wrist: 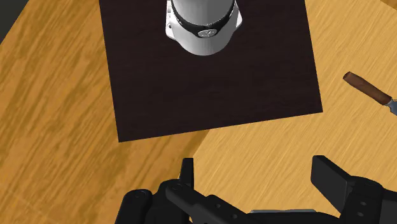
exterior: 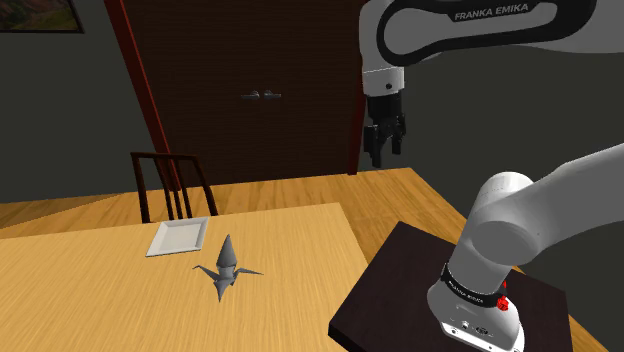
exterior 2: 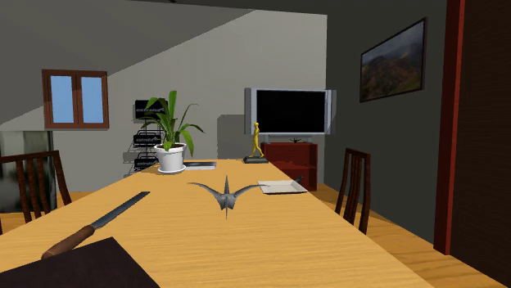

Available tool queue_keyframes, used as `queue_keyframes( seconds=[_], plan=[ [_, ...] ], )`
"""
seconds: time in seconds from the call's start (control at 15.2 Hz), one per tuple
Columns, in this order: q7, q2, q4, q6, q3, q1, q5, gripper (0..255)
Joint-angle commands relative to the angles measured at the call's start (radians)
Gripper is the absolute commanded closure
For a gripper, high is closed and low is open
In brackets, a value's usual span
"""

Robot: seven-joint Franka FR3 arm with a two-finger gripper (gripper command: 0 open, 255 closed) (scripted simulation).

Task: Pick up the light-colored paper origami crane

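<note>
Wooden tabletop [exterior: 90, 300] carries the crane [exterior: 228, 265], upright just beside a plate [exterior: 180, 237] and well apart from your hand [exterior: 385, 152]. The hand hangs high above the stand [exterior: 400, 290], fingers apart and empty. Nothing of the pick is done: you have yet to reach over, descend and close. The second exterior view adds a knife [exterior 2: 98, 221] near the stand's corner. The wrist view looks straight down on stand and knife handle.
</note>
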Motion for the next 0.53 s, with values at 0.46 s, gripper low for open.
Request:
queue_keyframes(
  seconds=[0.46],
  plan=[
    [0.132,0.153,-0.042,0.205,0.096,0.037,0.099,0]
  ],
)
